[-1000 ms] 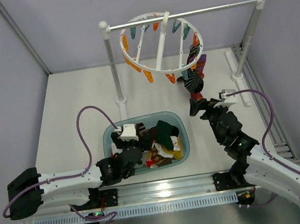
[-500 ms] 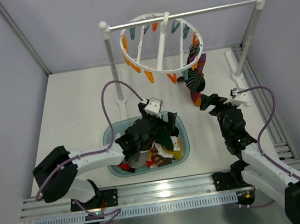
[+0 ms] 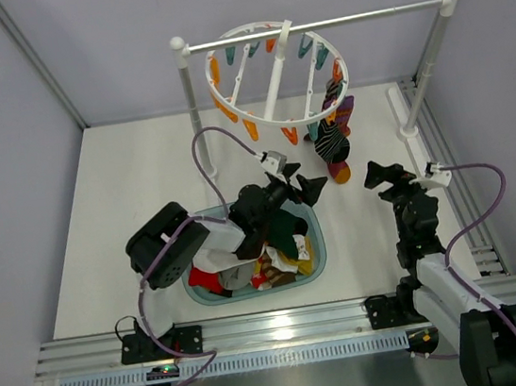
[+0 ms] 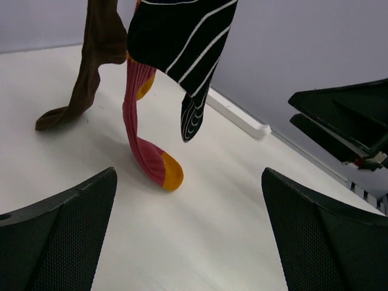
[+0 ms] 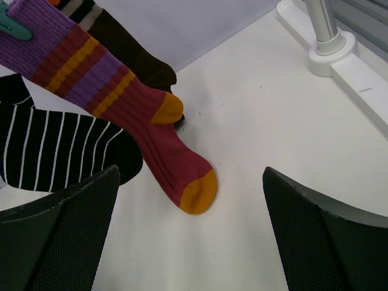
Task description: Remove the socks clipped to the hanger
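Top external view gives you the score: the hanger [image 3: 274,84] on the rail [image 3: 377,13] has most of its clips bare, and a heap of socks [image 3: 279,247] lies in the teal tub [image 3: 321,246] on the worktop [image 3: 122,173] below it, so I judge the bulk of the job done. What is left for you is one bunch [image 3: 334,131] hanging from the ring's right side, its tips down near the worktop. Your wrist cameras sort it into three that show: a dark brown sock [image 5: 130,54], a black sock with thin white stripes [image 4: 182,36] and a purple-and-red striped sock [image 5: 121,103] with an orange toe, the last pinched by a teal clip [image 5: 13,27]. Your left gripper [image 3: 312,186] sits over the tub's far edge, just left of the bunch, and your right gripper [image 3: 381,175] just right of it; both have their jaws spread wide and hold nothing, neither touching a sock
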Robot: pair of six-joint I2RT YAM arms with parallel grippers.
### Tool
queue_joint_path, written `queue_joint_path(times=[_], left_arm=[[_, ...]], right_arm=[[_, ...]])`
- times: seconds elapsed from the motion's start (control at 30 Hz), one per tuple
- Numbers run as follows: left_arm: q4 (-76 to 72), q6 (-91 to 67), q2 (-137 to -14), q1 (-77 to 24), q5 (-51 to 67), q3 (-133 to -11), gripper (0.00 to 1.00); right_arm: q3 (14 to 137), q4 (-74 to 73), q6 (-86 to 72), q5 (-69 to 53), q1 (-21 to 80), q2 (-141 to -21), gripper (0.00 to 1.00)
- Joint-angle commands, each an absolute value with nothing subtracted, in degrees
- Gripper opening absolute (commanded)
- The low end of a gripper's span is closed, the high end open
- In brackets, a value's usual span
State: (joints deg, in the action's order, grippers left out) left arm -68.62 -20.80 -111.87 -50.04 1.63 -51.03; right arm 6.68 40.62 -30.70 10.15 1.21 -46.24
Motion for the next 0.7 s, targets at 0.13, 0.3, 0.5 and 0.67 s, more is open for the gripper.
queue_joint_path(times=[0.13, 0.3, 0.5, 0.67], left_arm=[[-88.59, -29.62, -121.28, -47.81, 3.87, -60.63, 1.0], [-88.59, -31.2, -124.62, -47.81, 2.02, -64.15, 1.0], [-88.59, -32.95, -126.91, -47.81, 0.88, -67.76, 1.0], [-88.59, -34.8, -127.97, -47.81, 0.97, -69.61, 0.84]], right_arm=[[5.63, 46.85, -32.17, 7.47, 0.7, -45.0, 1.0], [5.36, 47.11, -32.08, 7.29, 0.7, -45.26, 1.0], [5.45, 48.07, -32.17, 6.77, 0.7, -46.49, 1.0], [5.63, 49.04, -32.08, 6.42, 0.79, -48.16, 1.0]])
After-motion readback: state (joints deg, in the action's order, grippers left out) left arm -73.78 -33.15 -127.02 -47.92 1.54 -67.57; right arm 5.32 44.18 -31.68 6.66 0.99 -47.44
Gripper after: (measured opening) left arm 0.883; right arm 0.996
